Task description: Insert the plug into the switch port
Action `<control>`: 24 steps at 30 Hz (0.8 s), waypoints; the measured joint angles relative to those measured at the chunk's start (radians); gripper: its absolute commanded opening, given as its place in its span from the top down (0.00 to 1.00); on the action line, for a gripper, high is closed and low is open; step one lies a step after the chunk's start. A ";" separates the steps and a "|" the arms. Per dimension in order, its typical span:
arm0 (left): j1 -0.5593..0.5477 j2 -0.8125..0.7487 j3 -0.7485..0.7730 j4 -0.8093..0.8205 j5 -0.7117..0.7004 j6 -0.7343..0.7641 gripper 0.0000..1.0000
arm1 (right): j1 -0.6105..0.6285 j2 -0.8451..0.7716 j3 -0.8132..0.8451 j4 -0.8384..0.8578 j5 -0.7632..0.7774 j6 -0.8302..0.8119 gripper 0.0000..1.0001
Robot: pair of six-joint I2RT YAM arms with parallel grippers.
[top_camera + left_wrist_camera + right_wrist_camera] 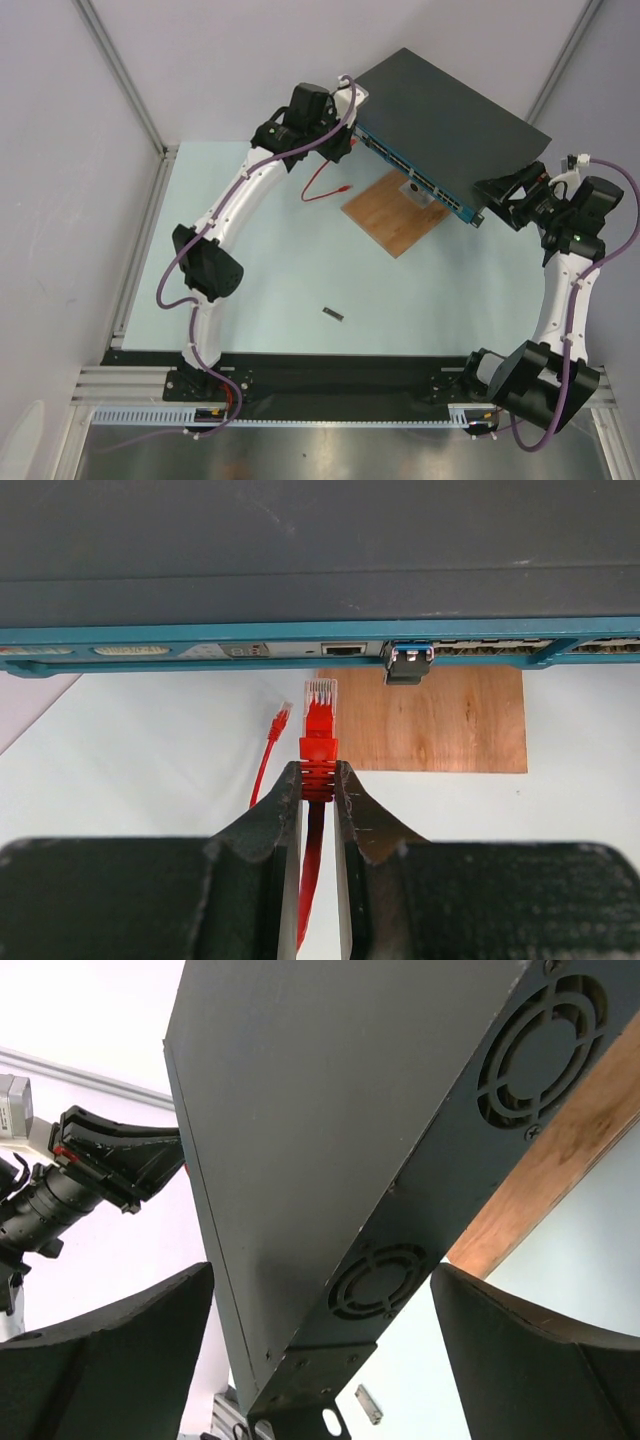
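- Though the room is plain, it is bright: pale lilac walls (200, 60) close round a pale blue-green table (280, 270), with an aluminium rail (140, 245) along its left edge.
- At the far side a wide, flat, dark-grey network switch (450, 110) lies at a slant, its middle part over a brown wooden board (390, 215).
- Its teal-blue front face (420, 172) looks toward the arms; a small grey metal piece (408, 666) sits on that face.
- A small dark piece (333, 315) lies alone on the table, well apart from the rest.
- The small red-booted plug with a clear tip (319, 725) is up off the table at the left end of the front face, just short of it and in no socket.
- Its long axis runs straight out from the fingers toward the face, clear tip leading.
- A small dark rectangular switch port (344, 649) sits just ahead, a little to the right of the tip.
- The thin red cable (310, 880) trails back between the fingers, and its other red connector (280, 720) hangs above the table near the board.
- The left gripper (318, 780) pinches the plug by its ribbed boot, jaws narrow on either side.
- The right gripper (322, 1270) is spread wide at the switch's right end, its round fan vents (385, 1280) between the fingers; I see no contact.
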 measured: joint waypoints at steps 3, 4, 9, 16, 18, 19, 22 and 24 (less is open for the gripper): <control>-0.003 0.003 0.001 0.006 0.002 0.000 1.00 | 0.012 0.009 -0.002 0.010 0.005 0.009 0.12; -0.005 0.005 0.002 0.008 0.003 0.000 1.00 | 0.015 0.011 -0.002 0.014 0.006 0.009 0.15; -0.016 0.007 0.002 0.022 0.003 0.000 1.00 | 0.018 0.021 -0.008 0.015 0.015 0.019 0.31; -0.027 0.013 0.015 0.034 0.001 0.001 1.00 | 0.016 0.023 -0.012 0.013 0.016 0.040 0.41; -0.027 0.015 0.018 0.031 0.001 0.001 1.00 | 0.016 0.023 -0.012 0.013 0.016 0.042 0.44; -0.026 0.017 0.019 0.030 0.001 0.002 1.00 | 0.016 0.023 -0.012 0.013 0.016 0.042 0.46; -0.026 0.024 0.020 0.024 -0.006 0.008 1.00 | 0.016 0.023 -0.012 0.013 0.016 0.043 0.51; -0.026 0.026 0.020 0.021 -0.007 0.012 1.00 | 0.016 0.023 -0.012 0.013 0.016 0.043 0.55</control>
